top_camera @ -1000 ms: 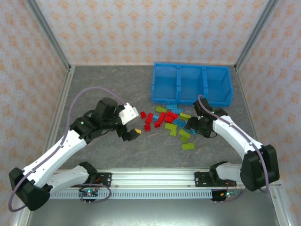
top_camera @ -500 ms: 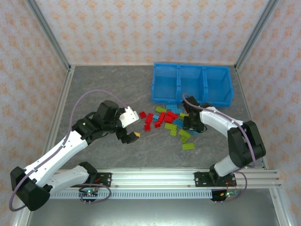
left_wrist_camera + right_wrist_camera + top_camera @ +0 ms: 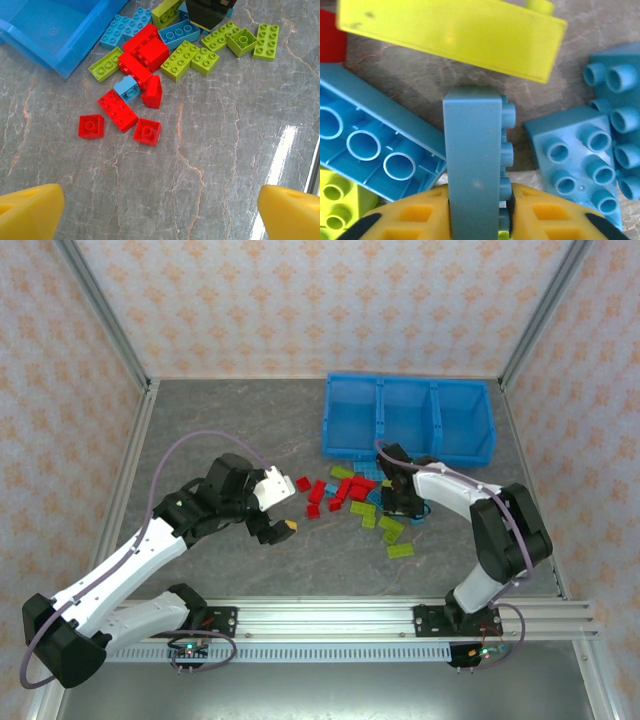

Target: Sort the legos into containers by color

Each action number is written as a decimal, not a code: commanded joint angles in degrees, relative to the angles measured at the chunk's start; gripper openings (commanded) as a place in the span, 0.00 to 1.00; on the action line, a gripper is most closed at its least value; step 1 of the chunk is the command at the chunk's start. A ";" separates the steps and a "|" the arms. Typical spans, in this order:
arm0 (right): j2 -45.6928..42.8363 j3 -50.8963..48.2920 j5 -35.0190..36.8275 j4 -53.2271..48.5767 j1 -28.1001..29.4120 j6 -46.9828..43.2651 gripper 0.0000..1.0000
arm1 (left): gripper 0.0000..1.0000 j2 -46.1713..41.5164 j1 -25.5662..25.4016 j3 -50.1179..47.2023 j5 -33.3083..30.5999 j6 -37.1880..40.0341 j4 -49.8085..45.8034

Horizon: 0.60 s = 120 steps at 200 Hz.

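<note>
Now your right claw (image 3: 480,202) pinches a light blue plastic brick (image 3: 472,140); lift it to the bright blue plastic bin (image 3: 355,425). Your left claw (image 3: 160,212) hangs open.

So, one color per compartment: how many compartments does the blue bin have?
3, joined in one row: left compartment, middle compartment, right compartment. None looks hidden.
</note>
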 commanded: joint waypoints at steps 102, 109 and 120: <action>-26.23 7.01 21.36 1.19 -5.06 -1.41 0.10 | 1.00 -0.72 -0.12 -0.87 -1.14 -1.12 2.98; -23.85 8.91 19.81 2.37 -9.09 -2.32 0.10 | 1.00 -0.72 -0.12 -0.86 -1.24 -1.22 3.10; -19.24 11.89 17.95 4.94 -15.11 -3.38 0.10 | 1.00 -0.81 -0.12 -1.05 -1.58 -1.31 3.29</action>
